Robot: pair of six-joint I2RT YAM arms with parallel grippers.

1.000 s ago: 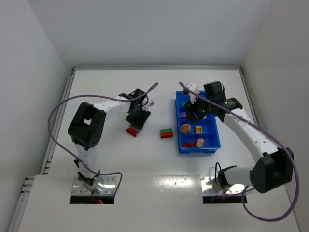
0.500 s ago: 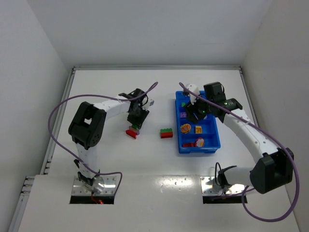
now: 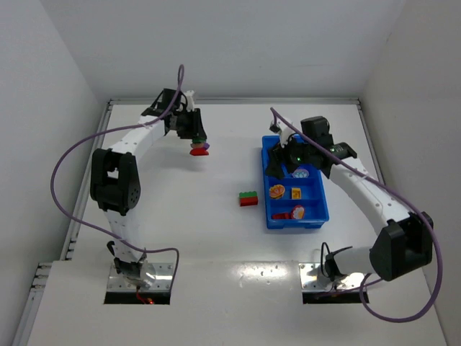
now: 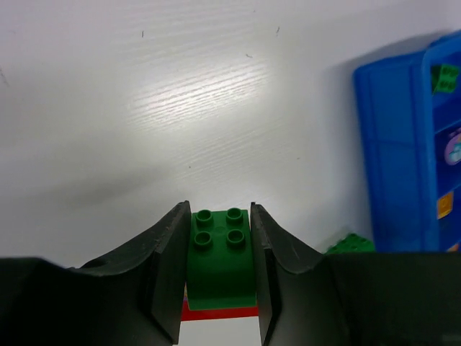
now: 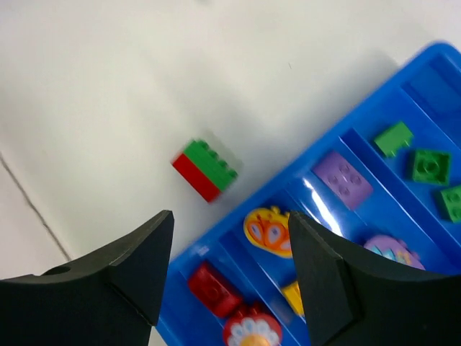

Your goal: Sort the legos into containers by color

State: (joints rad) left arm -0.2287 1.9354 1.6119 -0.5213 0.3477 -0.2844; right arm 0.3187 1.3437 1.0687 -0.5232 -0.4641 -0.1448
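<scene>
Lab: bare white walls (image 3: 216, 50), robot table (image 3: 180, 223).

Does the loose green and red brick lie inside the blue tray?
No, the green and red brick lies on the white table, outside the blue tray.

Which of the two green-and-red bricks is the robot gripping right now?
The green-on-red brick pinched between the left arm's jaws, well away from the blue tray. The other lies loose on the table beside that tray.
</scene>
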